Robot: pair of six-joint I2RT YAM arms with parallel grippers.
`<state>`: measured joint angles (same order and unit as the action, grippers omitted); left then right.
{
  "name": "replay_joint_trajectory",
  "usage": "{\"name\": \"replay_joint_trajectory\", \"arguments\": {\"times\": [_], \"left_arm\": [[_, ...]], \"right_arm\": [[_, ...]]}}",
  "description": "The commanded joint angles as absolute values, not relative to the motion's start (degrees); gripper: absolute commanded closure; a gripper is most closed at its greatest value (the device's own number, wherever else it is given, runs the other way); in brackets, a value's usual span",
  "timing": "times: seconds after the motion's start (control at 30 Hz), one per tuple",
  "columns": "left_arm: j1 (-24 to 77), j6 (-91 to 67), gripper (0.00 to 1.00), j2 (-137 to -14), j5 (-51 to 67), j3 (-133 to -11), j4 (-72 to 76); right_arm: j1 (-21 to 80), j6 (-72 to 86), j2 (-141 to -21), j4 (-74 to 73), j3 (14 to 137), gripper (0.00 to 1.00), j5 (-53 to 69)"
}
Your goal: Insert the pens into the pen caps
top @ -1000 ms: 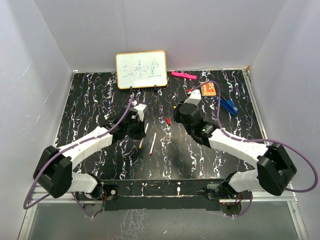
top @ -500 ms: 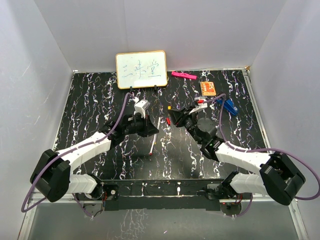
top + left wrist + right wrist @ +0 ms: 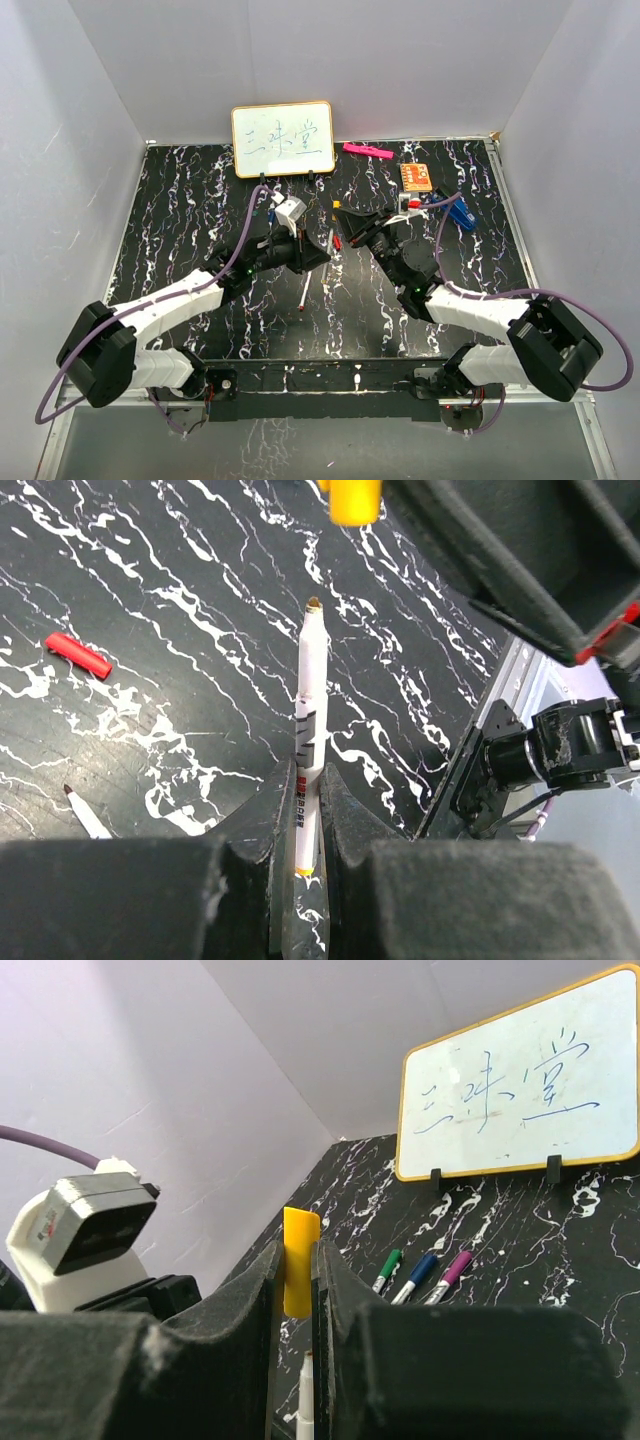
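My left gripper (image 3: pixel 322 252) is shut on a white-barrelled pen (image 3: pixel 308 730), bare tip pointing away from it. My right gripper (image 3: pixel 345 213) is shut on a yellow pen cap (image 3: pixel 300 1230), which hangs just beyond the pen's tip and apart from it; the cap also shows in the left wrist view (image 3: pixel 355 498). The two grippers face each other above the table's middle. A red pen cap (image 3: pixel 77 655) lies on the table. Another uncapped pen (image 3: pixel 304 290) with a red tip lies nearer the arms. Three capped pens, green (image 3: pixel 387 1270), blue (image 3: pixel 415 1277) and purple (image 3: pixel 450 1275), lie near the whiteboard.
A small whiteboard (image 3: pixel 283 139) stands at the back. A flat pink bar (image 3: pixel 367 151), an orange card (image 3: pixel 416 177) and a blue clip-like object (image 3: pixel 460 212) lie at the back right. White walls enclose the black marbled table (image 3: pixel 180 220).
My left gripper has risen and moved right with the pen. My right gripper has turned and risen with the yellow cap. The two are now close, tip to cap, but still apart.
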<state>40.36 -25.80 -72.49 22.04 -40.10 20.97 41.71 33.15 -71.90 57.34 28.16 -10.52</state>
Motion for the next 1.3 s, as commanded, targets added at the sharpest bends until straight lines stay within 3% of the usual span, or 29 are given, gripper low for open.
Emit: {"name": "replay_joint_trajectory", "arguments": {"times": [0.0, 1.27], "left_arm": [[40.67, -26.30, 1.00, -68.73, 21.05, -39.01, 25.52], [40.69, -27.53, 1.00, -68.74, 20.94, -39.35, 25.79]], "right_arm": [[41.57, 34.25, -71.99, 63.12, 27.83, 1.00, -10.00], [41.53, 34.96, -75.00, 66.55, 27.39, 1.00, -5.59]]}}
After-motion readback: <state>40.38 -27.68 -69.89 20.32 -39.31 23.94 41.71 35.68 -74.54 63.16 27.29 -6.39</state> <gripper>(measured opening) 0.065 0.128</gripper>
